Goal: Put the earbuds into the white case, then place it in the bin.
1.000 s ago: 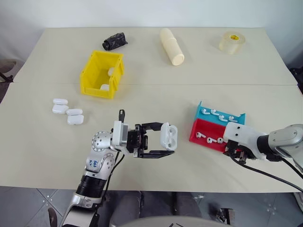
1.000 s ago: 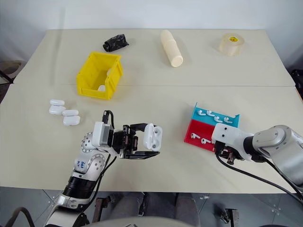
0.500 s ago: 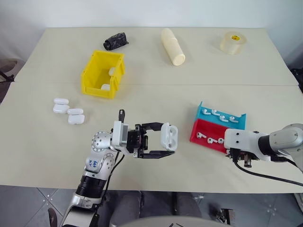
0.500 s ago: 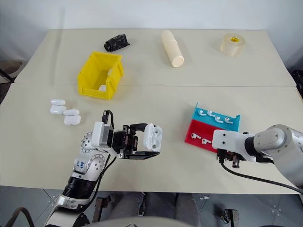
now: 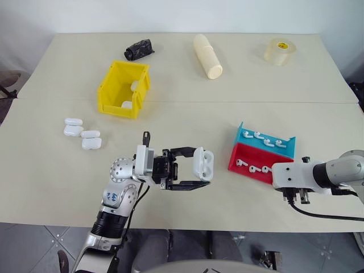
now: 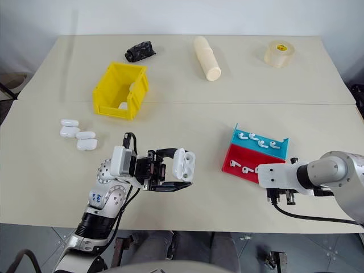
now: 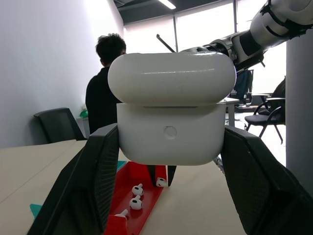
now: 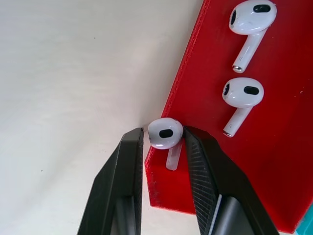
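Because your right gripper [image 8: 164, 142] pinches one earbud [image 8: 165, 133] only by its rounded head, just off the red tray [image 8: 274, 161], and your left gripper [image 5: 200, 173] clamps the white case [image 5: 203, 164] well apart, you risk it slipping out in transfer.

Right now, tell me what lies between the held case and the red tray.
Bare tabletop. In the left eye view nothing sits between the white case, held in the left gripper, and the red tray.
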`<move>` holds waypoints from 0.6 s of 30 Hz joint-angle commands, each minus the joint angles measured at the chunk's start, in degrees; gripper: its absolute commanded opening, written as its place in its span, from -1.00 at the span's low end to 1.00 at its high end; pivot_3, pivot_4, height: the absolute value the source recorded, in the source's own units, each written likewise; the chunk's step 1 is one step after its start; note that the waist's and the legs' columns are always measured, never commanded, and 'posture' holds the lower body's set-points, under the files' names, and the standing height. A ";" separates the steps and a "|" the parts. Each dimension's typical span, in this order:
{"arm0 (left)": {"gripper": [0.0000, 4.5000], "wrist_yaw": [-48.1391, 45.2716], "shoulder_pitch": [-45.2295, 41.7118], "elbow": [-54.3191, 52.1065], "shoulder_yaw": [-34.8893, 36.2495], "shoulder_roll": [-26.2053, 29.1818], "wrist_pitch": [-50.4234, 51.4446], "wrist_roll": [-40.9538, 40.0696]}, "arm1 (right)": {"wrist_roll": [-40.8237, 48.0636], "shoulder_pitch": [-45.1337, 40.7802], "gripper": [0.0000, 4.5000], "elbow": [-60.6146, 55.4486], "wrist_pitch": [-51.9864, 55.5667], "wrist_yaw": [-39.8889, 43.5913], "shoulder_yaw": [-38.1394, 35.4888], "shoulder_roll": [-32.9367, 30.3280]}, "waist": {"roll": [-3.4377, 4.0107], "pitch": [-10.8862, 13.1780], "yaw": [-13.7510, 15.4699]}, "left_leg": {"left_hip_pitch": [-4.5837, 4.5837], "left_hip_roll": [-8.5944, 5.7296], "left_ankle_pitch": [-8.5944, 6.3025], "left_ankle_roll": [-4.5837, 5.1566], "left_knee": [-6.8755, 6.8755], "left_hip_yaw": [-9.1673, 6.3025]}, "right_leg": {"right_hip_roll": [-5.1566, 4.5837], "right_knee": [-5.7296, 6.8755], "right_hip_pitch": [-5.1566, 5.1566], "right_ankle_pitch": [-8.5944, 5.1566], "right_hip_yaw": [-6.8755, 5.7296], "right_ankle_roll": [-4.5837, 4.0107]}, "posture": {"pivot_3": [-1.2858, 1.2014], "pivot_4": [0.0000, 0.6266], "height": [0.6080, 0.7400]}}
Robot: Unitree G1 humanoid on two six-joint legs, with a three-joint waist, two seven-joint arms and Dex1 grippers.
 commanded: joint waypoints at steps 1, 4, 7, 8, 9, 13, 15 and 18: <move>0.23 0.51 -0.02 -2.29 0.12 -0.04 -0.12 -1.08 | -0.51 0.28 -0.51 0.10 0.18 0.92 -0.82 0.86 | 0.00 0.00 0.00 | 0.00 0.00 0.00 0.00 0.00 0.00 | 0.00 0.00 0.01 0.00 0.00 0.00 | 0.03 -0.52 1.00; 0.23 0.57 0.04 -2.47 0.15 0.09 0.07 -1.15 | -0.13 0.21 -0.77 -0.21 0.89 1.37 -0.94 1.66 | 0.00 0.00 -0.01 | 0.00 0.00 0.00 0.00 0.00 0.00 | 0.00 -0.01 0.01 0.00 0.00 0.00 | 0.03 -0.52 1.00; 0.23 0.60 0.08 -2.62 0.15 0.18 0.26 -1.16 | -0.37 0.36 -0.77 -0.33 1.54 1.37 -1.29 2.24 | 0.00 0.00 0.00 | 0.01 0.00 0.00 0.00 0.00 0.00 | 0.00 -0.01 0.02 0.00 0.00 0.00 | 0.03 -0.52 1.00; 0.23 0.59 0.11 -2.66 0.15 0.21 0.32 -1.17 | -0.38 0.51 -0.77 -0.41 1.85 1.33 -1.48 2.41 | 0.00 0.00 -0.01 | 0.01 0.02 0.00 0.00 0.00 0.00 | 0.01 0.00 0.02 0.00 0.00 0.00 | 0.03 -0.52 1.00; 0.23 0.57 0.12 -2.69 0.14 0.25 0.39 -1.18 | -0.50 0.72 -0.77 -0.36 1.80 1.30 -1.69 2.46 | 0.00 0.00 -0.01 | 0.01 0.02 0.00 0.00 0.00 0.00 | 0.02 0.00 0.02 0.00 0.00 0.00 | 0.03 -0.52 1.00; 0.23 0.43 0.22 -2.75 0.25 0.51 0.59 -1.28 | 1.81 1.06 -0.77 -0.76 2.09 1.85 -4.53 3.65 | 0.00 0.00 0.00 | 0.01 0.02 0.00 0.00 0.00 0.00 | 0.02 0.00 0.02 0.00 0.00 0.00 | 0.03 -0.52 1.00; 0.23 0.47 0.36 -2.73 0.38 0.79 1.13 -1.46 | 6.28 0.76 -0.77 -1.82 1.45 3.08 -7.84 5.50 | -0.01 0.01 -0.01 | 0.01 0.02 0.00 0.00 0.00 0.00 | 0.02 -0.01 0.02 0.00 0.00 0.00 | 0.03 -0.52 1.00; 0.23 0.01 0.41 -2.56 0.64 1.30 1.54 -1.72 | 12.01 0.38 -0.77 -2.96 2.64 4.03 -12.17 8.49 | -0.01 0.01 0.00 | 0.01 0.03 0.00 0.00 -0.01 0.01 | 0.02 -0.01 0.02 0.00 0.00 0.00 | 0.03 -0.52 1.00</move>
